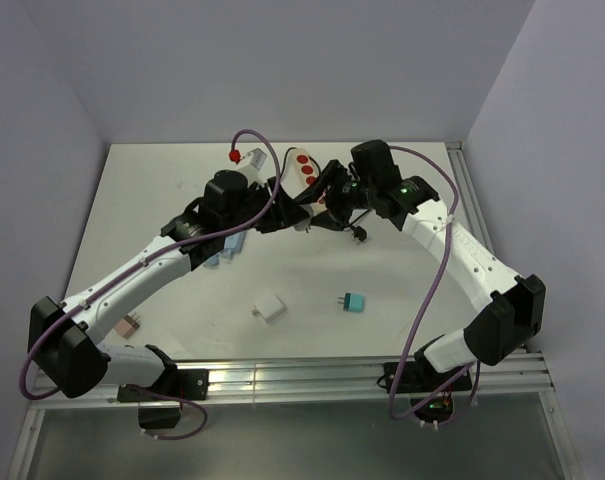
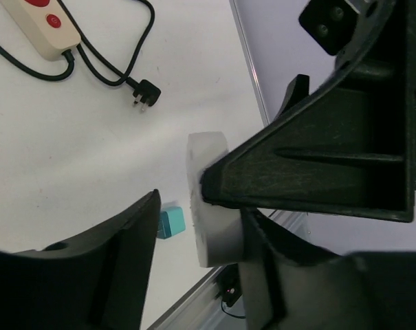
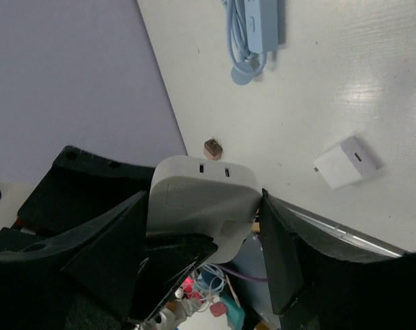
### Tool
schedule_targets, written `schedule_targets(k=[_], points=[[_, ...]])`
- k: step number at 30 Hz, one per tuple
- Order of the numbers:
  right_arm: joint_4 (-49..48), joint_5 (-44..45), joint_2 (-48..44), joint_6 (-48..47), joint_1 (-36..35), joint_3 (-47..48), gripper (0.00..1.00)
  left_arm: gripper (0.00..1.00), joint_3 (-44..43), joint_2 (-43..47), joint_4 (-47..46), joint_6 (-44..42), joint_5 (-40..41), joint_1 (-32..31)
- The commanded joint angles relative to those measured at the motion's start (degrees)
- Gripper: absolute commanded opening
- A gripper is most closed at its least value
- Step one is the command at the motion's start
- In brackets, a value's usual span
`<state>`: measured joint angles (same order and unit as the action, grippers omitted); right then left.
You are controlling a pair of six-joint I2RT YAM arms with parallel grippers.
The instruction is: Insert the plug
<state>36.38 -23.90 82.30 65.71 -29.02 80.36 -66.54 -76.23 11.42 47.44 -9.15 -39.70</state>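
Note:
Both arms meet above the middle of the table. In the right wrist view a pale grey adapter (image 3: 201, 199) with two slots in its top sits between the fingers of my right gripper (image 3: 204, 206), which is shut on it. My left gripper (image 2: 187, 240) is open: the same adapter (image 2: 208, 199) lies against its right finger, and a gap shows beside its left finger. The cream power strip (image 1: 304, 168) with red buttons lies behind the grippers. Its black cord ends in a black plug (image 2: 144, 93) lying loose on the table.
A teal plug (image 1: 353, 302) and a white charger cube (image 1: 270, 308) lie near the front. A light blue strip (image 1: 227, 250) with its cord sits under the left arm, and a small pink block (image 1: 130, 324) at the left. A metal rail (image 1: 362, 375) runs along the near edge.

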Motion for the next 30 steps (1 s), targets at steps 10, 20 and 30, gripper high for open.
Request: schedule_targets(k=[10, 20, 30], points=[[-4.3, -1.85, -3.37, 0.03, -3.5, 1.56, 0.24, 0.0, 0.01, 4.15, -0.35, -1.03, -0.87, -0.2], [0.09, 0.34, -8.82, -9.54, -3.16, 2.61, 0.77, 0.0, 2.82, 9.07, 0.18, -4.28, -8.16, 3.66], [-1.57, -11.15, -14.27, -31.67, 3.44, -3.0, 0.81, 0.0, 7.21, 9.7, -3.06, -7.36, -31.7, 8.76]])
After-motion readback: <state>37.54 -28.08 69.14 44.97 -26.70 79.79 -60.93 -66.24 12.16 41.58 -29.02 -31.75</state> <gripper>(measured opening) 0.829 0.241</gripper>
